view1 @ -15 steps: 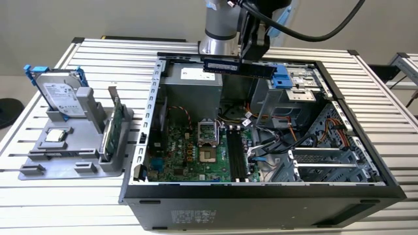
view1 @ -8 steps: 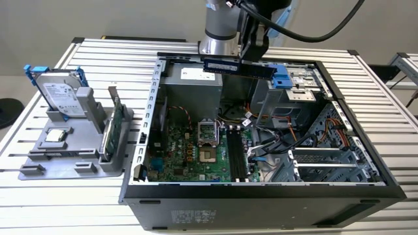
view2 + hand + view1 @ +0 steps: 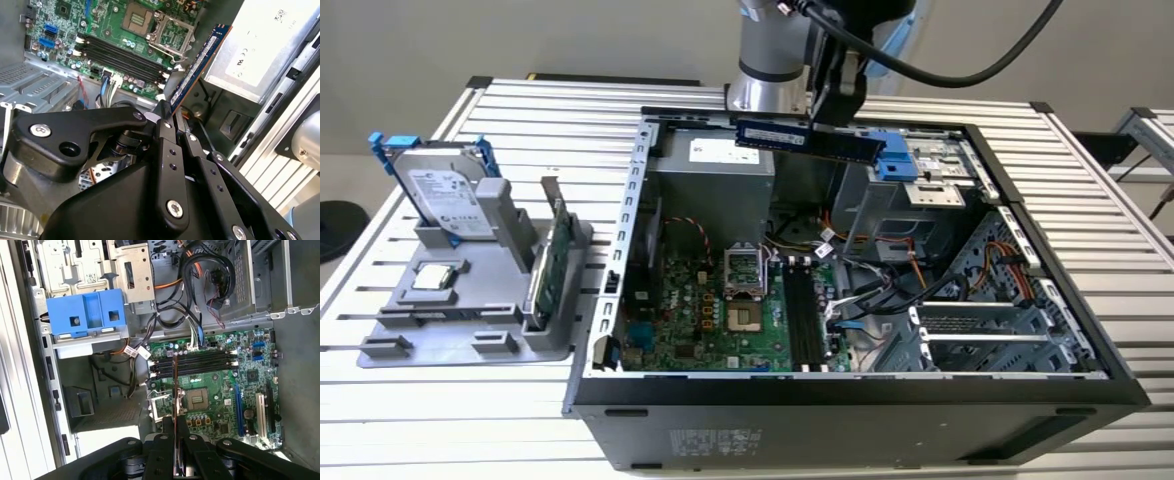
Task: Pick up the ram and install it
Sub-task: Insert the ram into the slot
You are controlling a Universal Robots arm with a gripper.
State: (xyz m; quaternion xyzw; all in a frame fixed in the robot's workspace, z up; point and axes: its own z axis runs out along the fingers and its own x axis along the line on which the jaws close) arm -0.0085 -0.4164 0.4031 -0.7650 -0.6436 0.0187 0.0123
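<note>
Between the pressed-in fingers of the black gripper (image 3: 833, 116) sits the ram (image 3: 807, 141), a long, thin, flat blue circuit stick with a row of black chips, pinched by its flat faces and held in the air above the open black computer case (image 3: 854, 405). Both wrist views confirm the grip: the fingertips (image 3: 165, 116) close on the middle of the stick (image 3: 200, 65), which runs out beyond them and shows edge-on in the first wrist view (image 3: 175, 385), with the gripper (image 3: 176, 432) behind it. Below the tool lies the green motherboard (image 3: 215, 395) with its row of long black memory slots (image 3: 195, 365); the stick is well clear of them and touches nothing but the fingers. Just beside the held stick stand a blue plastic drive bracket (image 3: 85, 312) and a silver metal power supply box (image 3: 260, 45). Well apart from the gripper, outside the case, a grey plastic holder (image 3: 467, 335) carries a silver boxy hard drive (image 3: 447, 195) and an upright green circuit card (image 3: 558, 265) on the slatted aluminium table (image 3: 454, 425).
</note>
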